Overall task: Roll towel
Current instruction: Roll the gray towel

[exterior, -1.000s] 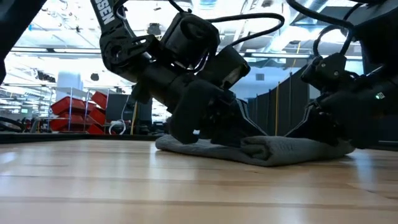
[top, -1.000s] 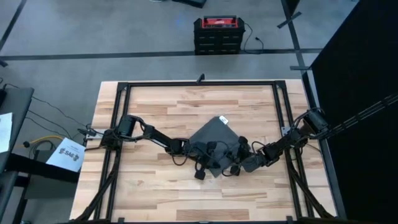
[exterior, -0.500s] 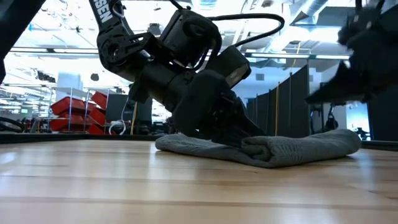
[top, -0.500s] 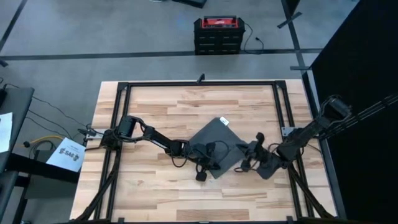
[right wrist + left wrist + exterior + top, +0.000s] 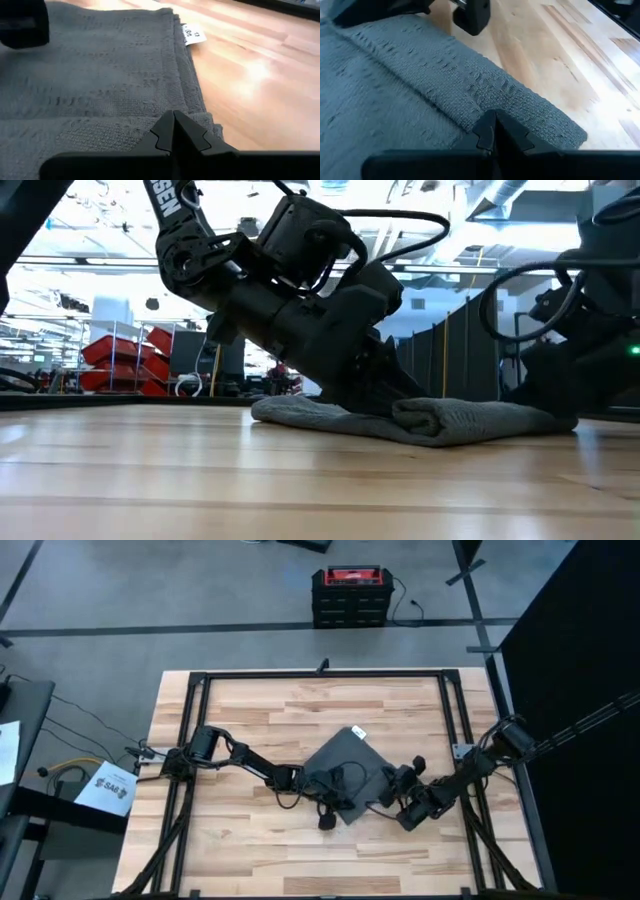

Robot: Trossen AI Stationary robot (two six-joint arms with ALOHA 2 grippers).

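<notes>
Your wooden table [image 5: 250,710] carries the dark grey towel [image 5: 345,762] near its middle, lying cornerwise, most of it flat toward the far side and its near edge already turned into a short roll [image 5: 440,418]; that roll is what both arms are crowded around. Your left gripper [image 5: 330,802] sits low on the roll's left end, its fingers [image 5: 492,131] pressed together on the fabric, which I read as pinning the fold so it can't spring open. Your right gripper [image 5: 398,802] rests at the right end, fingertips likewise closed against the cloth, holding nothing I can make out. The small white tag [image 5: 192,34] lies flat at the far edge, beyond the unrolled part.
</notes>
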